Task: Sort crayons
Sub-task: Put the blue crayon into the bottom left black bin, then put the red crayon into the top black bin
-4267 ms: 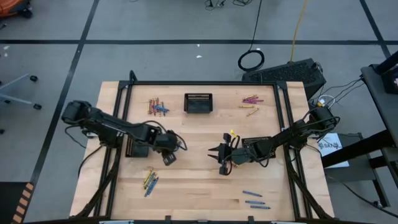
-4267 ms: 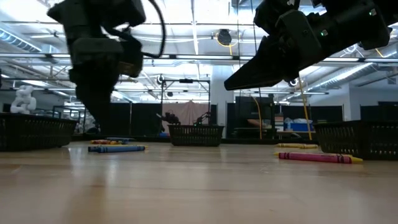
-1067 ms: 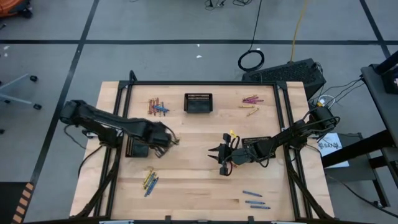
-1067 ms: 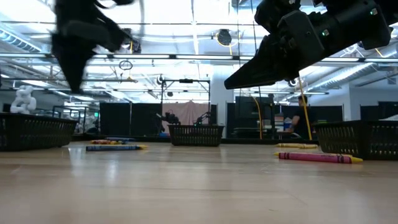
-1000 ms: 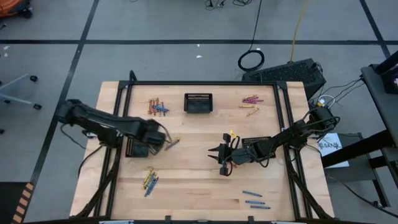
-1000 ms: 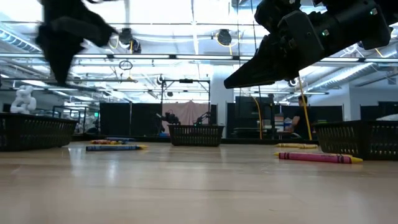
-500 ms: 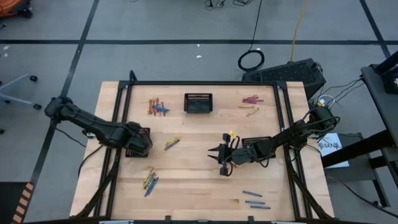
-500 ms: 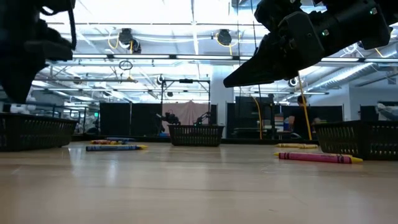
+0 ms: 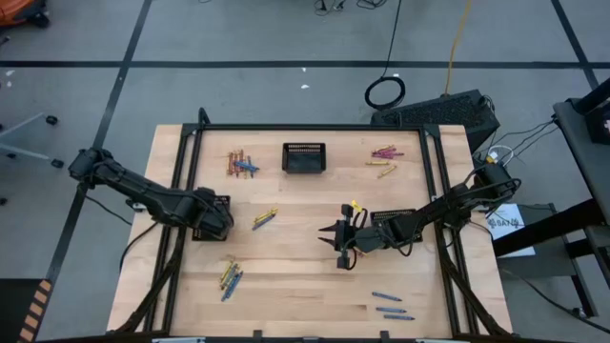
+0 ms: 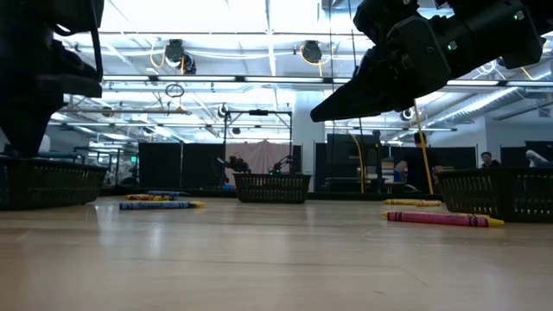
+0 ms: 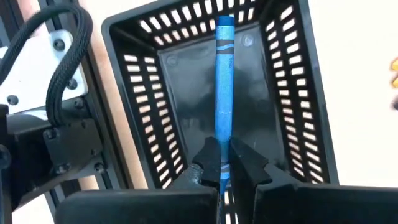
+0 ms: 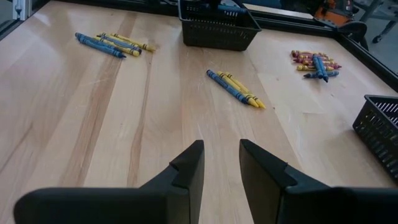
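A blue crayon (image 11: 223, 87) sits in my left gripper (image 11: 222, 148), which is shut on it and points down into the black mesh basket (image 9: 212, 217) at the table's left. My right gripper (image 9: 338, 243) hovers open above the table's middle, holding nothing; a blue and two yellow crayons (image 12: 235, 88) lie on the wood ahead of it. More crayons lie in groups: mixed colours (image 9: 240, 164) at the far left, pink and yellow (image 9: 384, 152) at the far right, blue and yellow (image 9: 230, 276) near left, blue (image 9: 391, 305) near right. My left gripper pinches the blue crayon near one end (image 11: 222, 165) between its two fingers, coming from above and pointing down. The rest of the crayon reaches out past the fingertips over the basket's floor (image 11: 186, 81), along the basket's length. Whether it touches the floor, I cannot tell.
A second black basket (image 9: 303, 157) stands at the far middle and a third (image 9: 391, 221) right of centre, under my right arm. Black frame rails (image 9: 181, 191) run along the table's left and right sides. Bare wood lies between the crayon groups.
My left gripper has gone toward the table's left edge and slightly up, from beside the blue and yellow crayons to above the left basket, rolling about its own axis as it went. It has shut.
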Tool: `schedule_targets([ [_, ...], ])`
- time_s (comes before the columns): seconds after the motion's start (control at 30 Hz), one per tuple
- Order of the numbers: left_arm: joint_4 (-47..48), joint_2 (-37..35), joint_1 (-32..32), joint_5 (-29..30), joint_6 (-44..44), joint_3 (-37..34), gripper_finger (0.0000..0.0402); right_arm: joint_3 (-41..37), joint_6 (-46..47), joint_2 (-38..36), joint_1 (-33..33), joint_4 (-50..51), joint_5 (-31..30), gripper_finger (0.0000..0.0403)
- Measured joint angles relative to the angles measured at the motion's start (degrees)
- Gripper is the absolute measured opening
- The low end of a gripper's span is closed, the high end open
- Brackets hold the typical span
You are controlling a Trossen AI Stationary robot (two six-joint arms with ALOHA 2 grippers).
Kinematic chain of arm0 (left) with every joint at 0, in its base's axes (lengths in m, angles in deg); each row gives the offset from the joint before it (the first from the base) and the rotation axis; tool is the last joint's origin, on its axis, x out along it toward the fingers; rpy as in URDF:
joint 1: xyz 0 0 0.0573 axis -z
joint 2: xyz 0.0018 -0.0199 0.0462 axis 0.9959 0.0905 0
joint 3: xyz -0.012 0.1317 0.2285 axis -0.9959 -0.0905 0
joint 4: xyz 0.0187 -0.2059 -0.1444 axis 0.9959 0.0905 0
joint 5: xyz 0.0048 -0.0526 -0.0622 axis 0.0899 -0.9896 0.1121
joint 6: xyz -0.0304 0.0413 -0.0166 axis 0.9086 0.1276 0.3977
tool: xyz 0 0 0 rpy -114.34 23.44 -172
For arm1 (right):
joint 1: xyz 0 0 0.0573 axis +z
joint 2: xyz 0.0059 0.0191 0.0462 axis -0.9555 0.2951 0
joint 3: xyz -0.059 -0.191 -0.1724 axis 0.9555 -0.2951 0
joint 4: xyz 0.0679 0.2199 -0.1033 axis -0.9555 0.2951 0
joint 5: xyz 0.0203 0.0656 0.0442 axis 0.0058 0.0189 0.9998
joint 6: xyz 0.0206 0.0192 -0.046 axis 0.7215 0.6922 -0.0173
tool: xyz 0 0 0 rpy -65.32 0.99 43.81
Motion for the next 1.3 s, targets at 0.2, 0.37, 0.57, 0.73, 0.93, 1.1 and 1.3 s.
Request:
schedule_targets([
  [0.2,0.0,0.0,0.0,0.0,-0.4,0.0,0.0011,0.0,0.1,0.0,0.0,0.0,0.0,0.0086],
  [0.37,0.0,0.0,0.0,-0.1,-0.5,0.0,0.0012,0.0,0.6,0.0,0.0,0.0,0.0,0.0086],
  [0.57,0.1,0.0,0.0,-1.0,-1.5,0.0,0.0054,0.0,0.6,0.0,0.0,0.0,0.0,0.0086],
  [0.73,0.2,0.0,0.0,-1.0,-1.6,0.0,0.0102,0.0,0.6,0.0,0.0,0.0,0.0,0.0086],
  [0.93,0.5,0.0,0.0,0.5,-4.8,0.0,0.0127,0.0,0.6,-0.1,0.0,0.0,-0.2,0.0086],
  [1.1,0.4,0.0,-0.1,9.8,-8.2,0.0,0.0128,0.0,0.5,-4.9,0.0,1.3,-4.6,0.0086],
  [1.3,-3.1,0.0,-0.1,22.1,-13.9,0.0,0.0128,0.0,1.8,-15.4,0.0,9.6,-6.5,0.0086],
])
